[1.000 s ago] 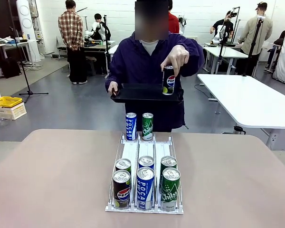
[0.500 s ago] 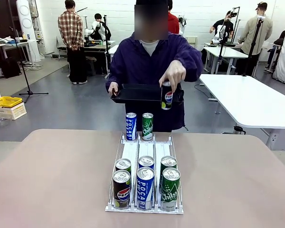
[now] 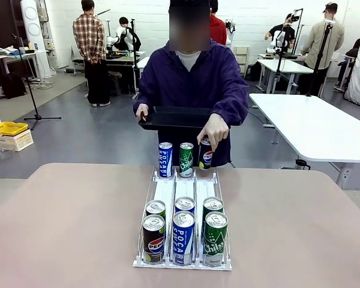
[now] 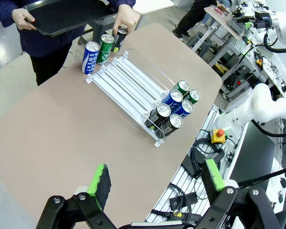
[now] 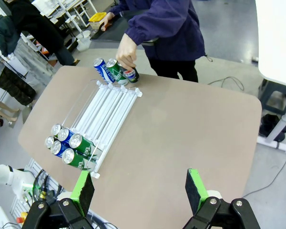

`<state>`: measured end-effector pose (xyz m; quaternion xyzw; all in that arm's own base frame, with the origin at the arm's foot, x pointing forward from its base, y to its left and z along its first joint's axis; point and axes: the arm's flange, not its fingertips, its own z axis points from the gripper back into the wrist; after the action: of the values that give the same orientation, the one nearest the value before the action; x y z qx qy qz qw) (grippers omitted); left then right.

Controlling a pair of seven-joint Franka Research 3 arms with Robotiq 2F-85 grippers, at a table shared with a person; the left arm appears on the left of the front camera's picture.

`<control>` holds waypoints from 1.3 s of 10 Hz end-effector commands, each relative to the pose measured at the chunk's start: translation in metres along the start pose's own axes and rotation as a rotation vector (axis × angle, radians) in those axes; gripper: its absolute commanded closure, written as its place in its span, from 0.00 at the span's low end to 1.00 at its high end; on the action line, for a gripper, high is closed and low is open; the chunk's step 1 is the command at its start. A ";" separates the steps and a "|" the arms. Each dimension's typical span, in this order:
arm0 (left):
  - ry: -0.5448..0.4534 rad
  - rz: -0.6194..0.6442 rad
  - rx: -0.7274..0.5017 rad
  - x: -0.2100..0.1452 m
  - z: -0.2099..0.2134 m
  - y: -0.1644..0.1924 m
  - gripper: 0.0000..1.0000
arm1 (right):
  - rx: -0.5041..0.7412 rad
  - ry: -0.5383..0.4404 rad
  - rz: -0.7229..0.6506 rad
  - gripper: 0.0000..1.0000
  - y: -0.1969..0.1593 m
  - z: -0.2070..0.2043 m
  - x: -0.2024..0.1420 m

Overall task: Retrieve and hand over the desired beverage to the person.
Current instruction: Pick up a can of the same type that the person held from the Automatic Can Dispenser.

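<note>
Take the rack (image 3: 165, 193) in the middle of the table (image 3: 60, 222) as your reference. At its far end stands the person (image 3: 189, 78) in the dark hooded jacket. One hand (image 3: 213, 129) is clasped from above around the top of a Pepsi can (image 3: 205, 157). That can sits at the far end of the rack's lane on the robot's right, just beside a green can (image 3: 186, 159), which in turn is next to a blue Pocari can (image 3: 165, 159). You cannot tell whether the Pepsi can's base touches the rack. The person's other hand (image 3: 142, 112) grips the edge of a black tray (image 3: 174, 117), held level above and beyond the rack's far end.

At the rack's near end, six cans (image 3: 183, 237) stand upright in two rows of three. The front row has a Pepsi, a Pocari and a green one, and the lanes between the two ends are bare.

Your left gripper (image 4: 157, 179) hangs over the table, well apart from the rack. Its green pads (image 4: 100, 183) are spread wide with nothing between them. Your right gripper (image 5: 139, 190) is the same, with its jaws fully parted and empty, over the table's near edge and well clear of the rack.
</note>
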<state>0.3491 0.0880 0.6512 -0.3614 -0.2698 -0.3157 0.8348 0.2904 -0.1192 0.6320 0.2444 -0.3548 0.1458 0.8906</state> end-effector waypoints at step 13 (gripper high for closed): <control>0.834 -0.550 0.036 0.091 -0.150 -0.126 0.00 | 0.022 -0.007 0.010 0.00 0.000 -0.001 0.001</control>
<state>0.3369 -0.0699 0.6661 -0.2542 -0.1386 -0.4763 0.8302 0.2905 -0.1180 0.6324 0.2431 -0.3542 0.1467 0.8910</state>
